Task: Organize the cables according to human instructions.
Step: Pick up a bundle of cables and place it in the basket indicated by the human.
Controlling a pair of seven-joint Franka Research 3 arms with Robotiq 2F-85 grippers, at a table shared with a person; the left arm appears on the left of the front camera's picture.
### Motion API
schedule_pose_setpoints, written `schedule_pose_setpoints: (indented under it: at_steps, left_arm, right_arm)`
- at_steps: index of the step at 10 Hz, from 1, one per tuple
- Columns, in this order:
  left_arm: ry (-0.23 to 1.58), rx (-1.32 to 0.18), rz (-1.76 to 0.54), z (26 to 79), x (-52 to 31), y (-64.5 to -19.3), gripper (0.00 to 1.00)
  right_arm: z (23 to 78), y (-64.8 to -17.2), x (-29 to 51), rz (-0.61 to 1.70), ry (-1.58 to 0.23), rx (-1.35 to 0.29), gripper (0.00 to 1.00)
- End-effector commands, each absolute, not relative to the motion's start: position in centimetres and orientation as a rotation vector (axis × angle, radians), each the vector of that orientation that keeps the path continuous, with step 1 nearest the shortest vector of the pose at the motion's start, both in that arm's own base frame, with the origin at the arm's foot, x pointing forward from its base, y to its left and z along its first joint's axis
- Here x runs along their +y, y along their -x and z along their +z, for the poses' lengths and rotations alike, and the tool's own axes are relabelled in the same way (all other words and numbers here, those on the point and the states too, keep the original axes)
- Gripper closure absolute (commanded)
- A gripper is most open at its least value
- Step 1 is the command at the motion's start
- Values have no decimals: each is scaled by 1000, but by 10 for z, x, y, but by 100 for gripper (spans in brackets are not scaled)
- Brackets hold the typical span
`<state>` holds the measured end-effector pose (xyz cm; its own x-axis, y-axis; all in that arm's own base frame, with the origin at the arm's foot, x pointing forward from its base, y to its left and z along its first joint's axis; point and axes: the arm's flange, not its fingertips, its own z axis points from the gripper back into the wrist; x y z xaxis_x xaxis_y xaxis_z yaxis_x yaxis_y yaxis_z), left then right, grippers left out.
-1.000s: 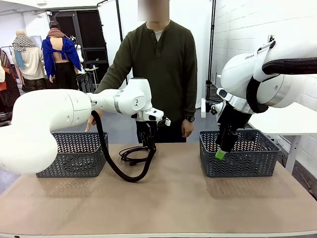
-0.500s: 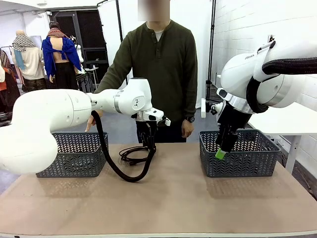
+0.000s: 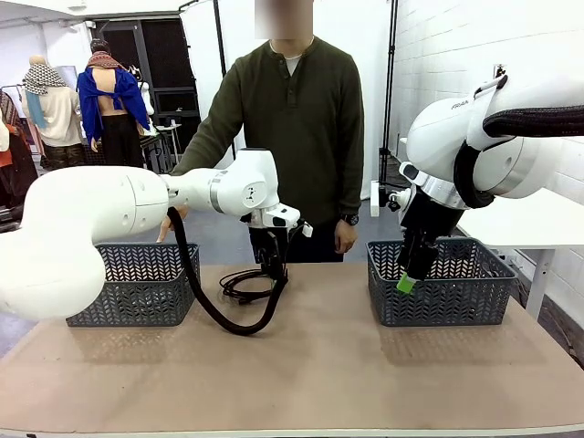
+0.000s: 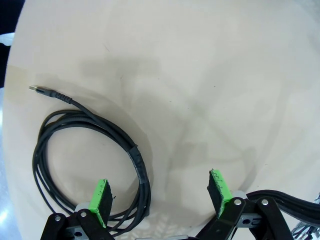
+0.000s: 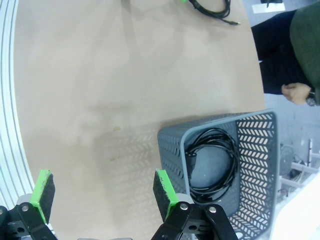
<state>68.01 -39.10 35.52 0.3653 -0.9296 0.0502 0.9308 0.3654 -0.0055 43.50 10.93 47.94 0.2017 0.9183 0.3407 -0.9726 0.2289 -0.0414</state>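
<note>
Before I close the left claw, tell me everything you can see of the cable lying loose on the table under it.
The cable is thin, black and rubbery-looking, wound in a round loop and bound at one spot by a dark wrap. One end sticks out straight, with a small metal-tipped plug. It lies flat on the tan table between the two baskets. The left claw hangs open over its edge, not visibly touching it.

A white brick wall (image 3: pixel 438 55) stands at right, with a white side table (image 3: pixel 538 224) beneath it.

The tan table (image 3: pixel 319 365) carries two grey baskets (image 3: pixel 135 283) (image 3: pixel 442 281) and apparently one coiled cable (image 3: pixel 239 285).
</note>
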Motion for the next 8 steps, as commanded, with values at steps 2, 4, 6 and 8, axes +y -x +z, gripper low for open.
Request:
schedule_pose_setpoints:
  at_steps: [2,4,6,8]
  left_arm:
    - [23,-49,-1172,340,-378,-664,0]
    - [24,-47,-1163,332,-377,-664,0]
    - [24,-66,-1157,333,-382,-670,0]
    - [30,-49,-1150,336,-388,-681,0]
  right_arm:
    - [480,-438,110,1321,-188,-319,0]
    - [480,-438,110,1321,-188,-319,0]
    - [480,-438,110,1321,-188,-319,0]
    - [480,-438,110,1321,-188,-319,0]
